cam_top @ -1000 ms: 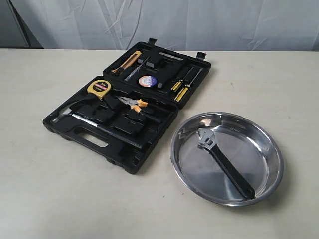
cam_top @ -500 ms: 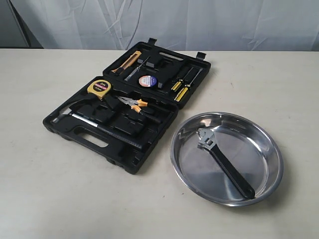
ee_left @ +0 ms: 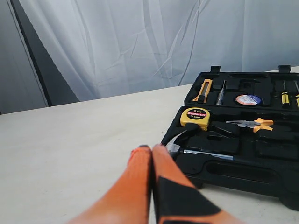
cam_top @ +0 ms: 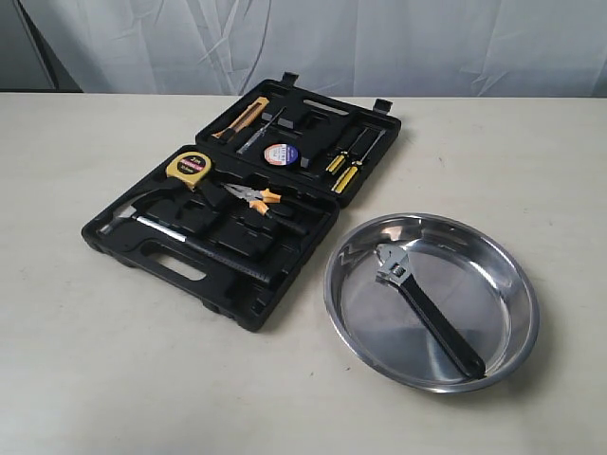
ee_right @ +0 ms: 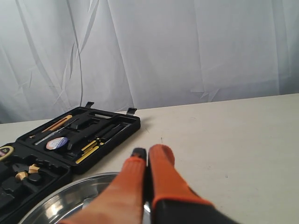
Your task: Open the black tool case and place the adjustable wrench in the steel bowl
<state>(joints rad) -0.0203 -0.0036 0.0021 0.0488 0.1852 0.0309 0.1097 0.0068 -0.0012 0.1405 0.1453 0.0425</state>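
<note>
Close under each wrist camera the orange fingers are pressed together on nothing: the left end effector (ee_left: 152, 148) points at the case's handle end, the right end effector (ee_right: 148, 151) hangs short of and well above a steel rim at the lower left of its frame. Neither shows in the exterior view. Nearest in that view, at lower right, the steel bowl (cam_top: 493, 284) sits on the pale surface (cam_top: 114, 379) with the adjustable wrench (cam_top: 429, 318) lying flat inside it. Its silver head is toward the bowl's upper left, and its long black handle runs diagonally to the rim at lower right. Just beside the bowl, centre left, the black tool case (cam_top: 218, 275) lies fully open, holding a claw hammer (cam_top: 190, 243), a yellow tape measure (cam_top: 188, 167) and orange-handled pliers (cam_top: 254, 196). Yellow-handled screwdrivers (cam_top: 343, 163) sit in its far half, before a white curtain (cam_top: 379, 47). Judging by this layout, the task looks complete; were the wrench to need reseating, the right arm is the nearer.
</note>
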